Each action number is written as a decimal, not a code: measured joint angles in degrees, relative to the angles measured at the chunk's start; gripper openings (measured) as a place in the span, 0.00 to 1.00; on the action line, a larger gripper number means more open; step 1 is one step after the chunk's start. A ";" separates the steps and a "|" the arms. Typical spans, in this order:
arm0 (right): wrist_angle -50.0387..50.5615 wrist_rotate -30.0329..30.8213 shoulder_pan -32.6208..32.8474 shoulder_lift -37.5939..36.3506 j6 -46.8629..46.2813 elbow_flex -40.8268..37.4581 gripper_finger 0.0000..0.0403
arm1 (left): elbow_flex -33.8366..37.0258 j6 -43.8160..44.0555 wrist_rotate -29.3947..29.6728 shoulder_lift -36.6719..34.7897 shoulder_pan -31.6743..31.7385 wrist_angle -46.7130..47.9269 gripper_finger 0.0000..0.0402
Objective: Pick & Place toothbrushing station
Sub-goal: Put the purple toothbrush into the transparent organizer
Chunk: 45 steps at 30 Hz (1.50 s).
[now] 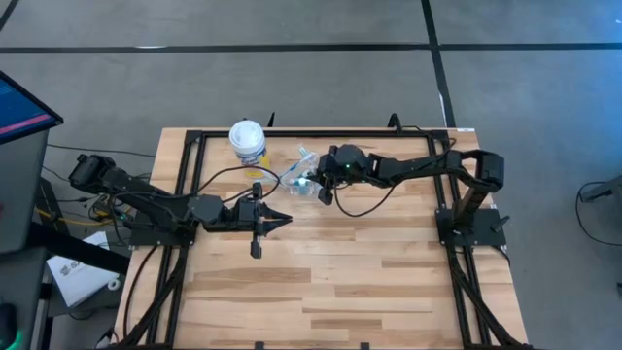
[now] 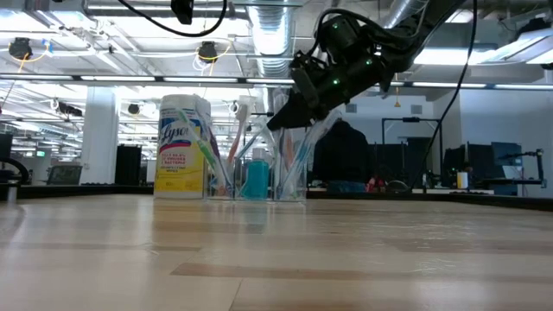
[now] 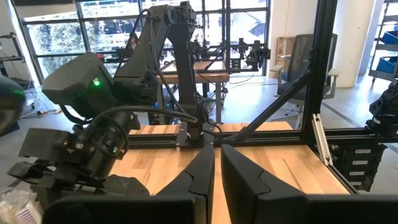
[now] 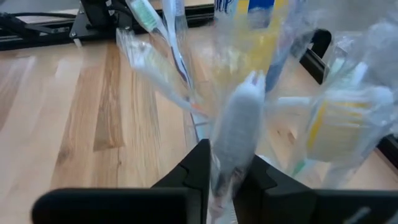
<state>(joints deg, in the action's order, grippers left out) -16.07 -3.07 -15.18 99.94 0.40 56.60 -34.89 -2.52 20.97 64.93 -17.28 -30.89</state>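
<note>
A small clear plastic cup stands on the table's far middle and holds several thin wrapped toothbrushes. It also shows in the high view. A small blue tube stands upright among them. My right gripper comes in from the table's right, at the brush tops, and is shut on one wrapped toothbrush. My left gripper is shut and empty, in front of the cup, above the table's middle. My right gripper pinches a clear-wrapped toothbrush between its two fingers, on the shaft just under the white head. The fingers slant down from the table's right. The brush stands up out of the fingers; its lower end is hidden among the other brushes.
A yellow canister with a white lid stands just left of the cup, and in the low view beside it. A black frame rail runs along the table's far edge and sides. Bare wood lies toward the near edge.
</note>
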 joint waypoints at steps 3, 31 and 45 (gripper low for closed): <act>-0.10 0.00 0.00 -0.03 0.00 0.00 0.11 | 0.00 0.00 0.00 0.00 0.00 0.01 0.05; 2.19 -2.95 -0.76 -5.61 1.29 -0.09 0.37 | 0.00 -0.12 0.00 0.00 0.00 0.04 0.05; 4.86 -2.97 -0.72 -11.76 2.27 -0.04 0.41 | 0.02 -0.15 -0.01 0.00 0.00 0.04 0.05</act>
<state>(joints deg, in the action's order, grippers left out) -11.21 -6.04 -15.90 88.18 2.67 56.55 -34.87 -2.68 20.96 64.93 -17.28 -30.85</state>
